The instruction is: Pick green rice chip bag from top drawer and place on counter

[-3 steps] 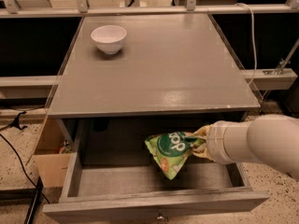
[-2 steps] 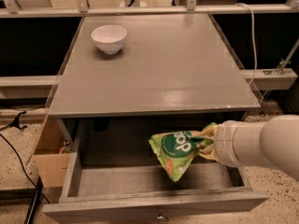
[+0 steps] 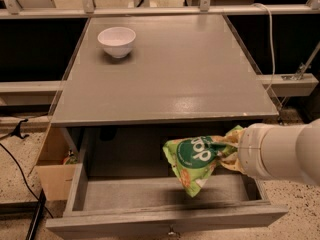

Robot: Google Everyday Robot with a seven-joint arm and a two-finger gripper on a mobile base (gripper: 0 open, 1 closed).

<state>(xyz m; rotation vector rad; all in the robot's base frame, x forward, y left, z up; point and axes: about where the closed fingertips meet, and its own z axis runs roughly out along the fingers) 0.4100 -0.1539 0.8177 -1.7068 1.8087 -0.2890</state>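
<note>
the crinkled bright green rice chip bag, with its dark green round logo and white lettering, hangs in the air inside the open drawer, towards the right-hand side. its lower corner points down and does not seem to touch the drawer floor; a shadow lies on the boards below it. its right end is bunched up in the robot's hand, which is clamped on that crumpled edge and mostly hidden behind the bag and the fat white cylindrical arm reaching in from the right.

the wide shallow grey wooden top drawer is pulled well out towards me, its flat front panel along the bottom of the view with a small metal knob just showing at the edge. apart from the bag, i can't make out anything in it.

above it sits the big smooth grey worktop, slightly glossy (there's a bright patch of reflected light near its front edge). a small round white bowl stands on its far left corner, well apart from the bag.

to the left of the cabinet, down by the speckled floor, a tan cardboard box stands just beside the drawer's side wall. a thin white cable hangs down past the worktop's right edge.
</note>
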